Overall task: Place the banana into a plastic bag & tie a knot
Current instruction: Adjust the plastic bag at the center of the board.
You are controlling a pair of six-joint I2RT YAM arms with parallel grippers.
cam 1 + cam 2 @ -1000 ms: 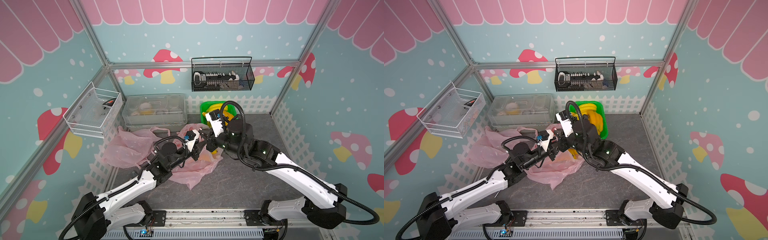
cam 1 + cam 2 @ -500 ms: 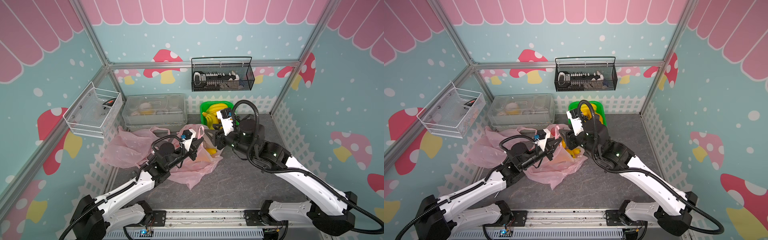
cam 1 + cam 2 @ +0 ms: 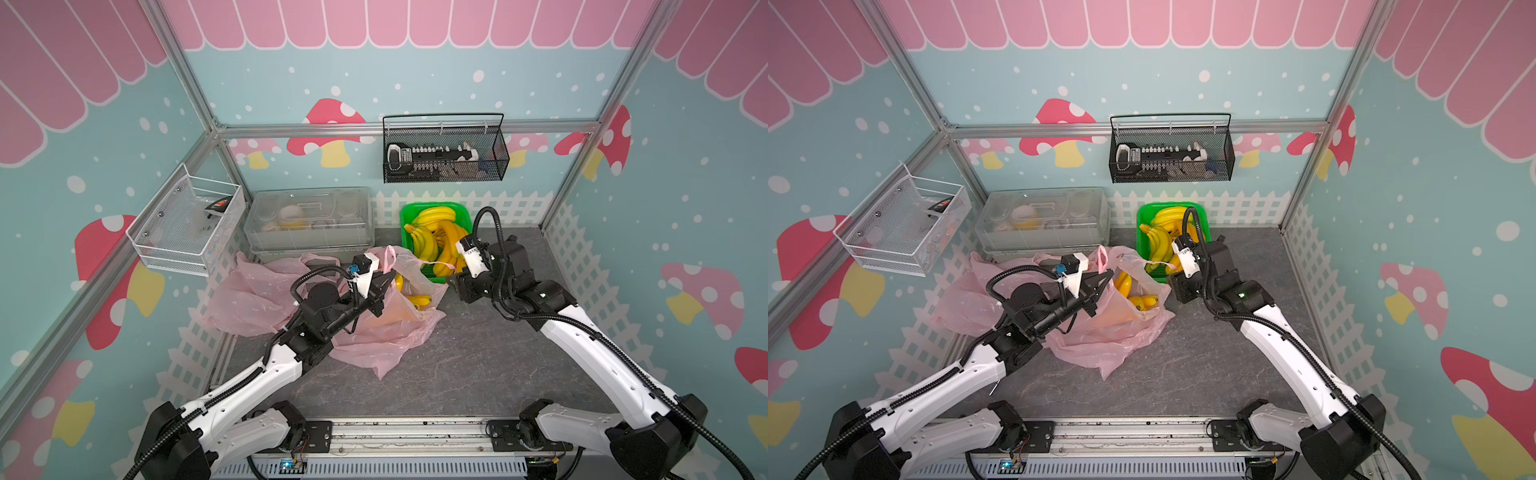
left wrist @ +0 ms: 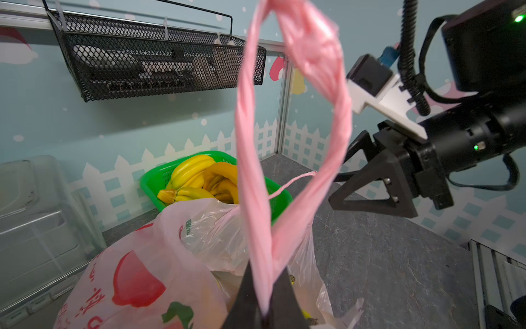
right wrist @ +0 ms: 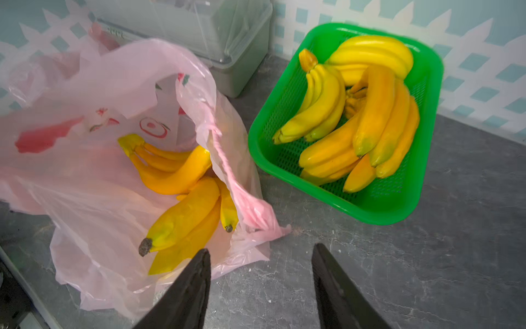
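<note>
**Fig.** Banana bunch [image 5: 182, 210] lies inside the plastic bag [image 5: 85, 199] on the desk [image 5: 398, 270], toward its back edge, just beside the green basket [image 5: 370, 216]. Left claw [image 4: 266, 299] is pinched on one handle loop [image 4: 247, 114], raised upright. Right claw [image 5: 260, 247] stands wide and empty. Suggested next: pinch the slack second handle [image 5: 227, 171] clear of the fruit, then cross the loops.

Bag [image 5: 85, 182] is thin, crinkly, see-through pink plastic, basket [image 5: 370, 216] glossy green plastic mesh, bench [image 5: 427, 256] matt grey stone-look, bananas [image 5: 182, 210] smooth, kinda waxy.
</note>
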